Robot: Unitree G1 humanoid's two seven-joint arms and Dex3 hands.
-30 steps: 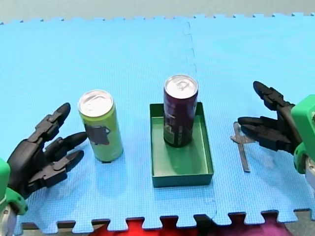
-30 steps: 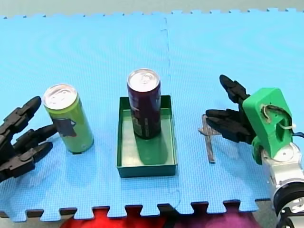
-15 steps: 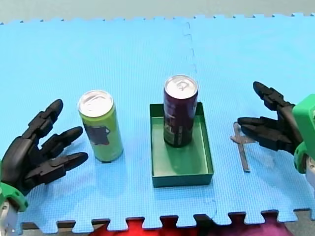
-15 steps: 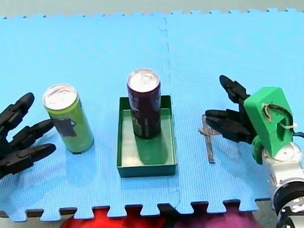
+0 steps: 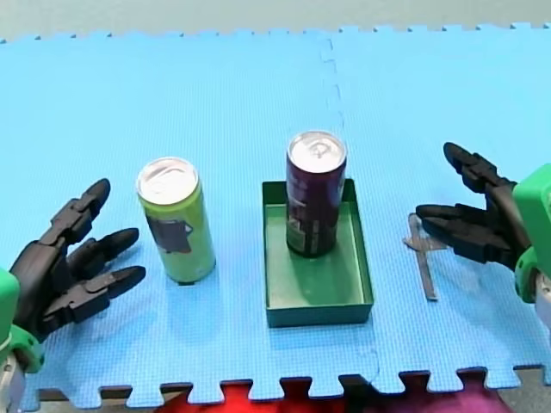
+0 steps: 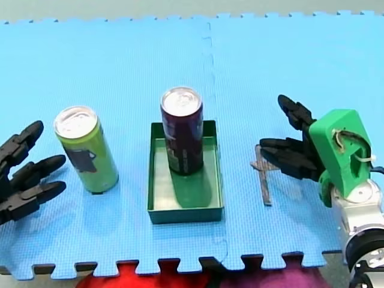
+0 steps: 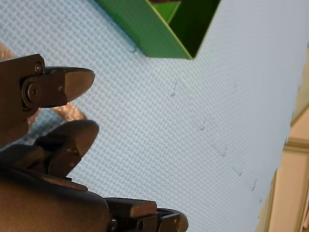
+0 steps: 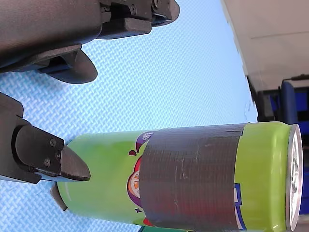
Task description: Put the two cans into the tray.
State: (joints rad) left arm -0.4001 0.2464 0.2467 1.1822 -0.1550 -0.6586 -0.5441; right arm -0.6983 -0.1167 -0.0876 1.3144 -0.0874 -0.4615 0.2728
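Observation:
A green can with a dark tape band stands upright on the blue mat, left of the green tray. A dark purple can stands upright inside the tray at its far end. My left hand hovers just left of the green can, a short gap away, holding nothing. My right hand is right of the tray, holding nothing. The second wrist view shows the green can close beside dark fingertips, not gripped. The first wrist view shows a corner of the tray.
A silver strip of tape lies on the mat under my right hand. The blue foam mat has a jigsaw front edge, with red and purple cloth beyond it. Open mat stretches behind the cans.
My left hand has drawn back slightly to the left, away from the green can. The right hand, both cans and the tray have not moved.

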